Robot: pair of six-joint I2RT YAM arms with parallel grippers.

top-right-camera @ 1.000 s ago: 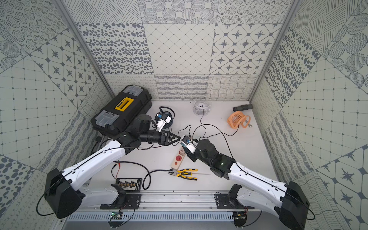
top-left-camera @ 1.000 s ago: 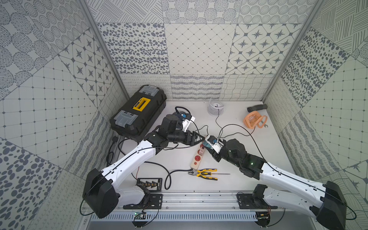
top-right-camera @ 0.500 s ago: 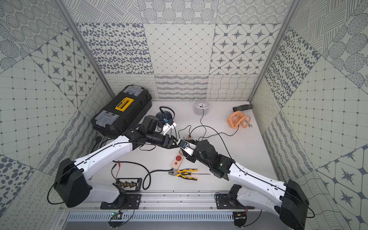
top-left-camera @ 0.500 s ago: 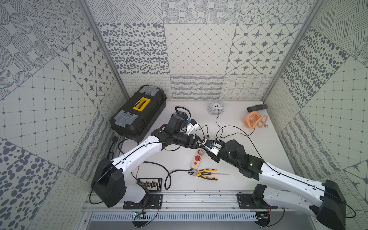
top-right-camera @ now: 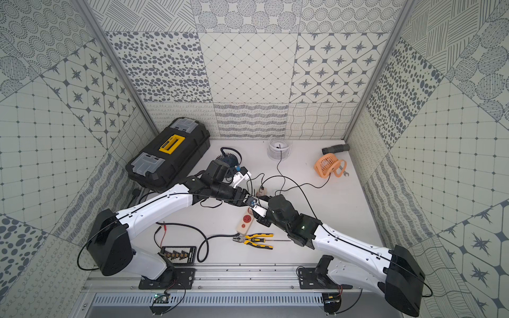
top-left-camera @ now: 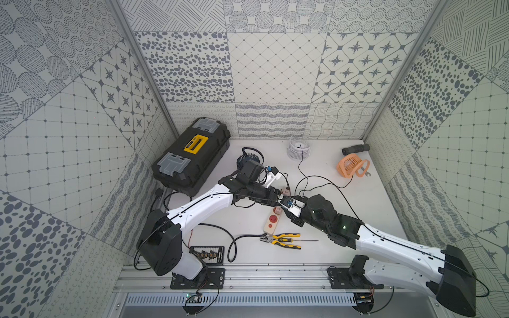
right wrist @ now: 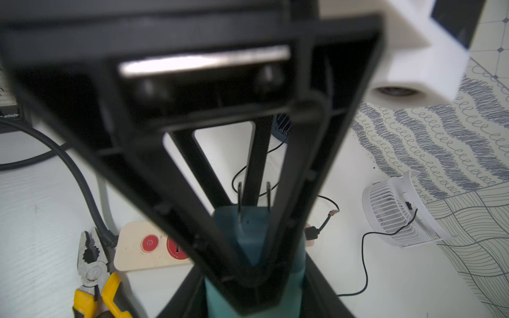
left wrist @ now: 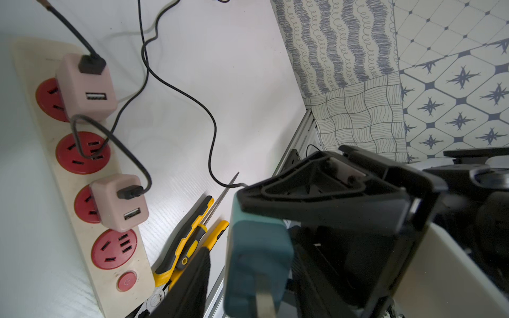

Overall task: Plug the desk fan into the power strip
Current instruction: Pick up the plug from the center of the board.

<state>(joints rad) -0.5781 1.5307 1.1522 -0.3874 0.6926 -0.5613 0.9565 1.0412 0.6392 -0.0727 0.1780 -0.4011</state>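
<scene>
Left wrist view shows the table (left wrist: 248, 68) with the power strip (left wrist: 68, 180) lying flat on it, below and beside the right gripper (right wrist: 248, 291), which is closed on a teal plug adapter (left wrist: 256, 247); the left gripper (top-left-camera: 281, 198) flanks this adapter, but its grip I cannot tell.

The power strip (left wrist: 63, 179), a cream bar, is lying flat near the middle of the worktop, slanting toward the front edge. Its red button (left wrist: 126, 280) and thick black cord (right wrist: 82, 181) are at the front end. Pink adapters (left wrist: 85, 88) are sitting in the first and third red sockets from the far end, leaving the other two free. I am holding the teal plug adapter (left wrist: 256, 261) in my right fingers (left wrist: 330, 209), above the strip, prongs bare.
</scene>
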